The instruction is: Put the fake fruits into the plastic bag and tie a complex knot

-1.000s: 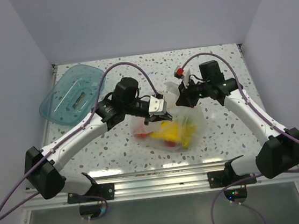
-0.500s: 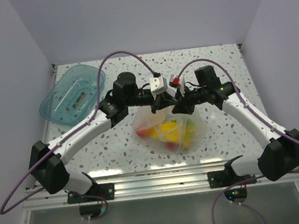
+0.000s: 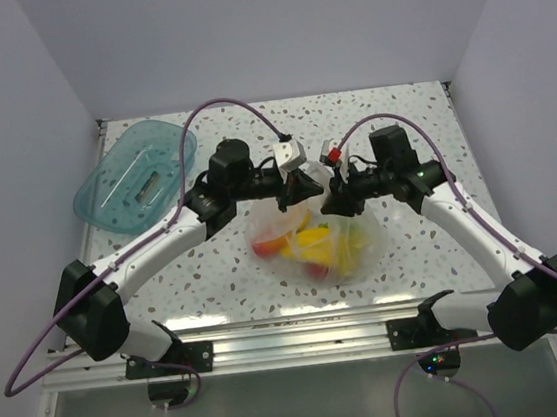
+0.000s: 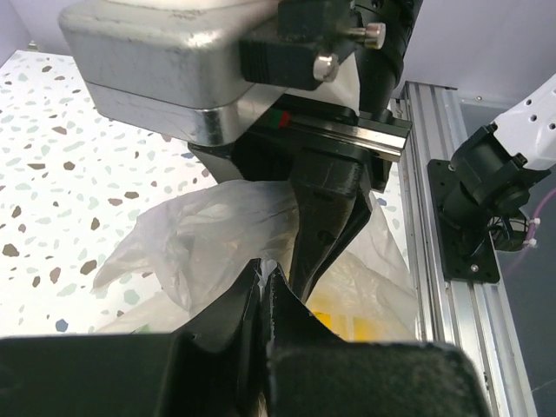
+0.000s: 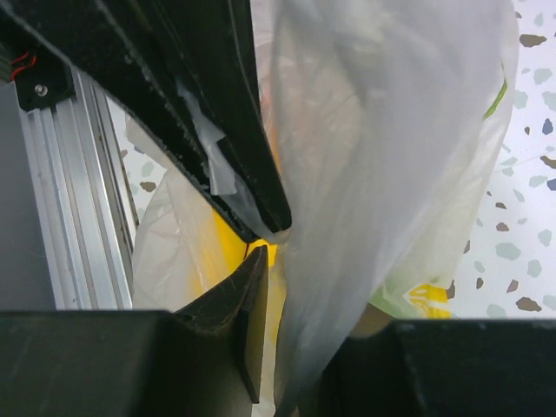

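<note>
Two holds on bag (image 3: 369, 248) film above fruits (image 3: 312, 237): left gripper clamped, right gripper's fingers slightly open around it; best cross them slowly, keeping both taut.

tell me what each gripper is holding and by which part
Both hold the bag by its loose top: the left gripper pinches a thin fold, the right gripper has a bunched strip of film loosely between its parted fingers.

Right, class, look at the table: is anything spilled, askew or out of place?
Nothing is spilled; the fake fruits sit inside the plastic bag. Only the teal tray looks odd: it lies askew at the far left corner, seemingly poking past the edge of the table.
</note>
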`<state>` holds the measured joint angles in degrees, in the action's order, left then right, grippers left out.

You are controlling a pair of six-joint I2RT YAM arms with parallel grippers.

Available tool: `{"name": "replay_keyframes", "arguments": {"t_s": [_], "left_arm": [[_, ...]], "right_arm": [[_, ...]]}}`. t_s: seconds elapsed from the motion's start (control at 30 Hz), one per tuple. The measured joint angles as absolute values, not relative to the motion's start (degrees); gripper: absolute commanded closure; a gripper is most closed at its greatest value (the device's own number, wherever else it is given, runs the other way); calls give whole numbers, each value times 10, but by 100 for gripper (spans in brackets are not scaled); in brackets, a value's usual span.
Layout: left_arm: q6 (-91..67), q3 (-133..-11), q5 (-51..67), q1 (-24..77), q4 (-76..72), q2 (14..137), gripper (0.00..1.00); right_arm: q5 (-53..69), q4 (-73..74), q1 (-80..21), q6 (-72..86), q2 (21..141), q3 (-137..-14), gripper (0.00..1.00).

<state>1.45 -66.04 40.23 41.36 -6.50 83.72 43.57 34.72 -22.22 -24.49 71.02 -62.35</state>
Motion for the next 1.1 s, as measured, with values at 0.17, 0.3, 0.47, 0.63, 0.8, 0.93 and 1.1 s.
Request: {"name": "replay_keyframes", "arguments": {"t_s": [0.17,0.3,0.47,0.63,0.8,0.93,1.1], "left_arm": [[-4,-661,416,414,-73,837,100],[-25,-661,427,414,-93,839,100],[-39,-661,442,414,-105,849,86],[-32,-662,470,396,-83,846,35],[32,-694,526,338,23,826,0],[143,-737,547,322,140,789,0],[288,-765,560,323,255,746,0]], "right_arm": [[445,327,-222,-229,712,-623,62],[452,323,-222,-227,713,-623,62],[463,317,-223,-221,716,-623,100],[462,316,-223,-213,720,-623,100],[461,317,-223,-218,720,-623,100],[461,321,-224,-224,720,-623,100],[460,328,-224,-233,720,-623,100]]}}
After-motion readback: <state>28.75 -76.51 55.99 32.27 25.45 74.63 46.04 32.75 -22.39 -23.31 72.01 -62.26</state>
